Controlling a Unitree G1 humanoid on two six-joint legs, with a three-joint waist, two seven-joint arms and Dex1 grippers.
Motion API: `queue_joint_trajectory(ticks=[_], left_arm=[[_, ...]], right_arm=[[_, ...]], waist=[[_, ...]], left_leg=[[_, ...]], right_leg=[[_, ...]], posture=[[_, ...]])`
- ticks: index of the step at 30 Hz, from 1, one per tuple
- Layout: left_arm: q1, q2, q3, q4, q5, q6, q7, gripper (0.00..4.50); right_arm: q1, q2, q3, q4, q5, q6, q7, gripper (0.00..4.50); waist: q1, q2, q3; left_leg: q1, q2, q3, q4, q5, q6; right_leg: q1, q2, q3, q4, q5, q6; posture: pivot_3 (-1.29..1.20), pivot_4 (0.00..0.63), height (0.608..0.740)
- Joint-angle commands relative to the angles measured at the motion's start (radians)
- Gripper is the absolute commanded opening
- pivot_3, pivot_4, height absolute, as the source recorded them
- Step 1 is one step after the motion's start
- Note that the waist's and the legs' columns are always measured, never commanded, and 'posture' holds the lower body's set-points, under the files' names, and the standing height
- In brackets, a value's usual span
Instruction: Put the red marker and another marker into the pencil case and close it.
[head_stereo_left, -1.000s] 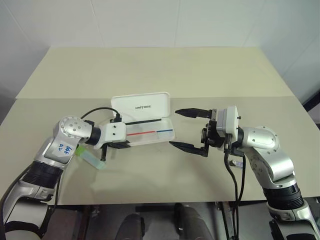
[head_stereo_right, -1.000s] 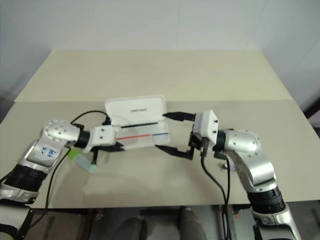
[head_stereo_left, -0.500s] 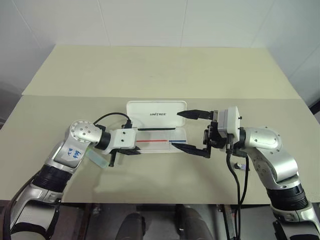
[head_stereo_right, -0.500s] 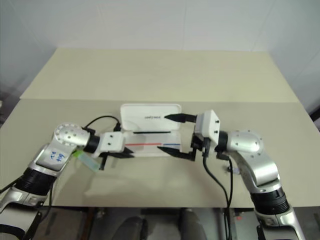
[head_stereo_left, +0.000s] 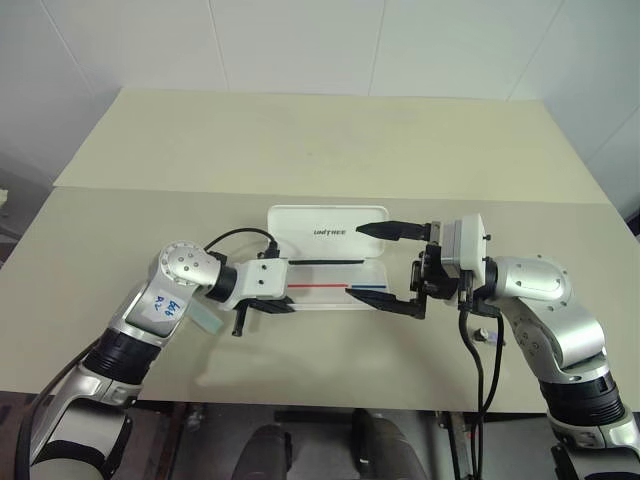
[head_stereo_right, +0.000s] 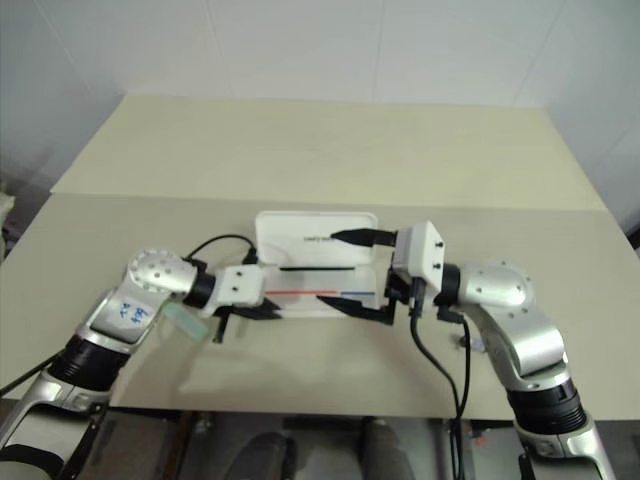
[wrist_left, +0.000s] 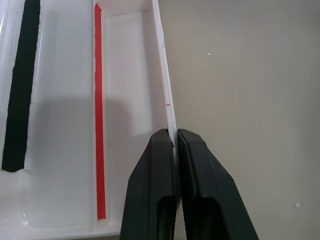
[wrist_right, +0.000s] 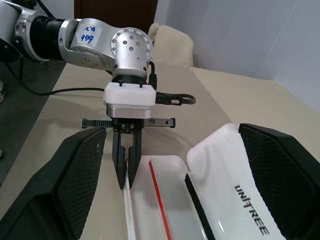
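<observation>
The case lies open at mid-frame on the table. My right gripper is spread wide at its right end; my left gripper is pressed together on its near wall (lower left). The highlighter lies left of the case.

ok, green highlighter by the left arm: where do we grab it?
Mid-barrel of the green highlighter, from straight above, fingers across its short width. It lies flat and slanted on the table, close on the near side of the left forearm, so a side approach looks crowded and its ends offer little to pinch.
</observation>
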Motion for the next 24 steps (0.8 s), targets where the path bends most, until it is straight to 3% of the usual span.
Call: queue_joint_trajectory(ticks=[1,4,7,18,24], left_arm=[[0.025,-0.021,-0.054,-0.044,-0.015,-0.004,-0.026,0.02],[0.032,-0.017,-0.063,-0.042,-0.02,0.007,-0.039,0.02],[0.031,-0.021,-0.058,-0.033,-0.01,0.006,-0.017,0.67],[0.019,-0.025,-0.012,-0.099,-0.093,0.18,0.005,4.45],[0.027,-0.022,0.039,-0.105,-0.136,0.14,0.028,4.49]], right_arm=[[0.0,-0.011,-0.032,-0.037,0.017,0.0,-0.008,4.5],[0.002,-0.014,-0.034,-0.034,0.019,0.001,-0.005,4.5],[0.0,-0.015,-0.034,-0.03,0.018,0.001,-0.002,4.5],[-0.034,-0.006,-0.02,0.021,0.011,-0.018,0.028,4.5],[-0.057,0.002,-0.013,0.052,0.01,-0.028,0.047,4.5]], waist=[[0.0,0.0,0.0],[-0.001,0.0,0.0],[-0.003,0.0,0.0],[-0.012,0.0,0.0],[-0.027,0.0,0.0]], left_leg=[[0.0,0.0,0.0,0.0,0.0,0.0],[0.0,0.0,0.0,0.0,0.0,0.0],[0.001,0.0,0.0,0.0,0.0,0.0],[0.003,0.002,0.0,0.0,0.001,0.0],[0.004,0.003,-0.001,0.0,0.001,0.0]], right_leg=[[0.0,0.0,0.0,0.0,0.0,0.0],[0.0,0.0,0.0,0.0,0.0,0.0],[0.0,0.0,0.0,0.001,0.0,0.0],[0.0,0.002,0.0,0.001,0.0,0.001],[0.0,0.003,0.0,0.003,0.0,0.0]], posture=[[0.0,0.15,0.74],[0.0,0.15,0.74],[0.0,0.15,0.74],[0.0,0.15,0.74],[0.0,0.15,0.74]])
